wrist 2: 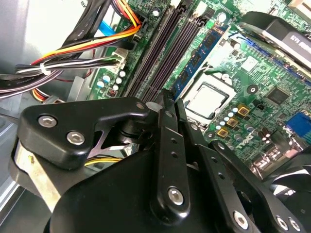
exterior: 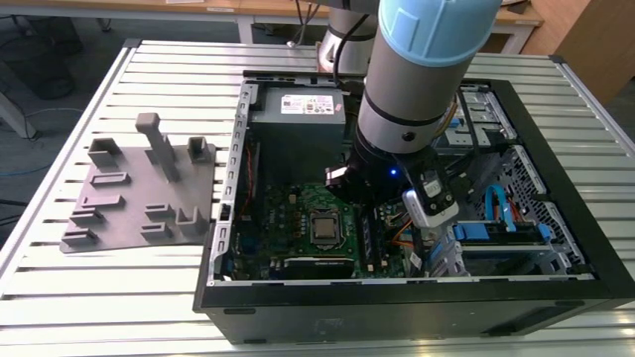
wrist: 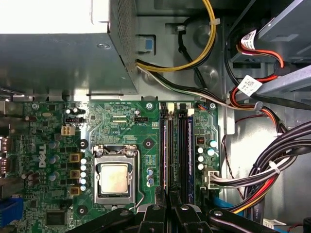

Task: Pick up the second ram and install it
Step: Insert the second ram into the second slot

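A slatted metal worktop carries an open computer case and a grey fixture. The arm reaches into the case; its jaws look closed on the second ram, above the memory slots.

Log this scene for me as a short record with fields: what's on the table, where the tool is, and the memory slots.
surface: slatted metal table
case: open black computer case, lying on the table
fixture: grey plastic fixture with upright posts, to the exterior view's left of the case
tool: inside the case, over the black memory slots
memory: one bluish memory board held by the tool
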Controlling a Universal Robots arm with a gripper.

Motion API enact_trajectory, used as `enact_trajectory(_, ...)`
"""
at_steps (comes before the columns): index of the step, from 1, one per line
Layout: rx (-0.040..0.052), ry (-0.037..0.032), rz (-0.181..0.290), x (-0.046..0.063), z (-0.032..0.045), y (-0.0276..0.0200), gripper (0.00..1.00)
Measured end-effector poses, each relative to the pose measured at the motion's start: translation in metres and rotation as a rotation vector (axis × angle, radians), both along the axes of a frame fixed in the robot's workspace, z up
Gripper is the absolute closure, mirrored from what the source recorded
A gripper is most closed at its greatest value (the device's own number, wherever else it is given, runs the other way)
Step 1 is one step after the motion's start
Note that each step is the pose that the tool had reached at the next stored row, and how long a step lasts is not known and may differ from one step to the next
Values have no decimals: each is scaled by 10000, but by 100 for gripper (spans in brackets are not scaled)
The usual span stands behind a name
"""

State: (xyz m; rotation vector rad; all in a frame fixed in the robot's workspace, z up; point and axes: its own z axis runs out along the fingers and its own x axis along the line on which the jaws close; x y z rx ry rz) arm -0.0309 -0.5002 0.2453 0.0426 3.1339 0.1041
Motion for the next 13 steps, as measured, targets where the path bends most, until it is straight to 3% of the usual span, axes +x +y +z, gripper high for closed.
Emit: enact_trajectory(13, 0, 0, 0, 0, -51, 0, 86)
